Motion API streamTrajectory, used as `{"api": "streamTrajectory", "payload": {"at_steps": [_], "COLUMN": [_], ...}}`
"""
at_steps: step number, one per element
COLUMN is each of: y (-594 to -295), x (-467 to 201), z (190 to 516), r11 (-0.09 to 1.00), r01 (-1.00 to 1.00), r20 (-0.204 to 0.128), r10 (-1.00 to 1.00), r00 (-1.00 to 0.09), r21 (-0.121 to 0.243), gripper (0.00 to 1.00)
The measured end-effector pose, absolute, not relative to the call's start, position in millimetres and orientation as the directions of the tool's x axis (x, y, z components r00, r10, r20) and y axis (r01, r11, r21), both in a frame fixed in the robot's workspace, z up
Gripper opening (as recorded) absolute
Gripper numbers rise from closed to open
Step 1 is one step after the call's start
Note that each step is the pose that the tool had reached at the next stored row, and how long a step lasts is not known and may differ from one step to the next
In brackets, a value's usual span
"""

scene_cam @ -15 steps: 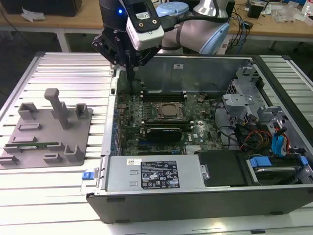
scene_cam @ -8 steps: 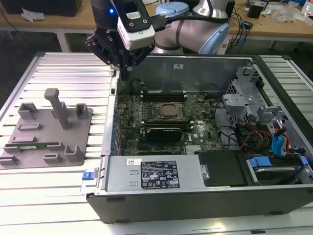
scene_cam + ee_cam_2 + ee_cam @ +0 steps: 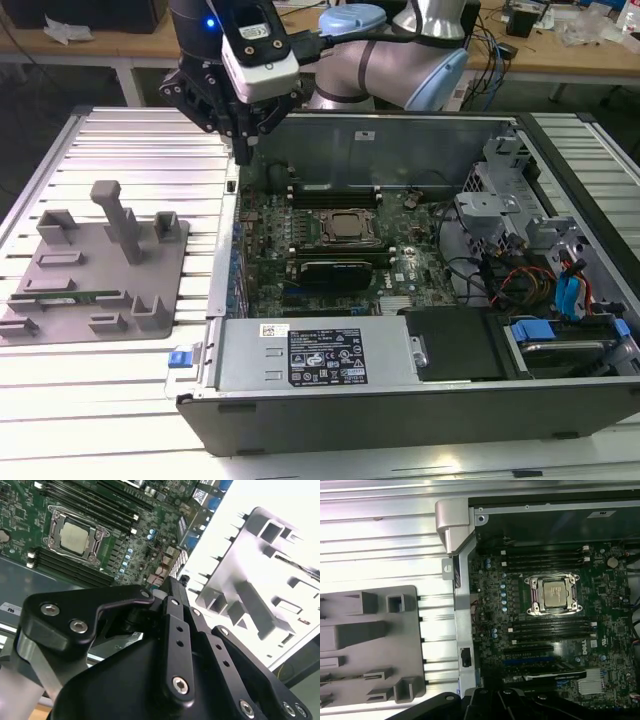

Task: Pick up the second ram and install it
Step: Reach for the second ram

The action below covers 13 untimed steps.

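Observation:
The second ram [image 3: 78,296] is a thin green stick lying in a slot near the front of the grey fixture plate [image 3: 95,320], on the exterior view's left. My gripper [image 3: 243,150] hangs well away from it, above the back left corner of the open computer case [image 3: 400,400]. Its fingers meet in a point with nothing between them. In the second wrist view the gripper [image 3: 176,582] points down at the case's side wall, between the motherboard [image 3: 150,530] and the pale fixture plate [image 3: 260,580]. Black memory slots [image 3: 335,195] run on both sides of the CPU socket [image 3: 348,227].
A black expansion card [image 3: 345,270] stands in front of the socket. The power supply [image 3: 320,355] lies along the case's near side, with drive bays and cables [image 3: 560,290] on the exterior view's right. Grey blocks and a tall post [image 3: 120,220] rise from the fixture plate. A ribbed metal table [image 3: 140,150] lies underneath.

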<state>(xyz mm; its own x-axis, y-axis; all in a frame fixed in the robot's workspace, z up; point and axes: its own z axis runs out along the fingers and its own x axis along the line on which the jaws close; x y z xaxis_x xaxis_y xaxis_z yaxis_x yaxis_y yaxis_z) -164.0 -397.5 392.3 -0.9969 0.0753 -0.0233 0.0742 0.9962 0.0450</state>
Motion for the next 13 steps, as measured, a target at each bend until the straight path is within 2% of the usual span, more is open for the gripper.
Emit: {"api": "streamTrajectory", "payload": {"at_steps": [13], "y": [-397.3], "x": [-189.4], "z": [392.0], "r11": [0.996], "r01": [0.074], "r20": [-0.023], "r10": [0.075], "r00": [-0.997], "r21": [0.045], "gripper": [0.08]}}
